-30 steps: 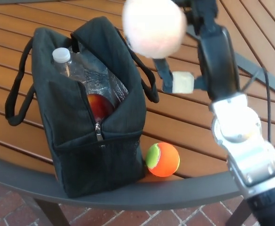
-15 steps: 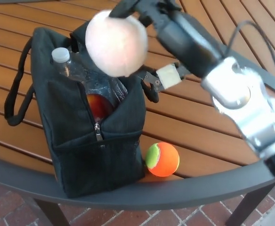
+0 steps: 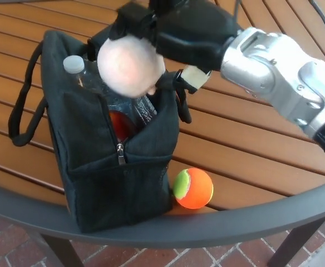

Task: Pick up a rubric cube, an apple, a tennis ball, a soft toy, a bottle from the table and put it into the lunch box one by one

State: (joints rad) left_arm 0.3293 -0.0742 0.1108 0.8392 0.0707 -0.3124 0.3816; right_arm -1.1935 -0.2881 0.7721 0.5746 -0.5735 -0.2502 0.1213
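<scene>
Hanging right over the open top of the black lunch box [image 3: 115,167]: one soft toy [image 3: 130,65], a pale pink, fuzzy, round ball, a little blurred, with its lower edge at the opening. Gripped from above and behind by the right hand [image 3: 165,28], black fingers wrapped on the toy's upper side, silver forearm reaching in from the picture's right. Small cream tag or block [image 3: 195,78] visible just beside the toy, under the wrist. Inside the bag: one clear bottle [image 3: 82,72] with a white cap, leaning toward the left wall, and one red and orange apple [image 3: 118,125] lower down behind the zip. Outside on the wooden slat table [image 3: 246,150]: one tennis ball [image 3: 193,188], orange and green, touching the bag's right bottom corner near the grey table rim. Two black carry handles, one looped left, one right. Left hand out of the picture.
</scene>
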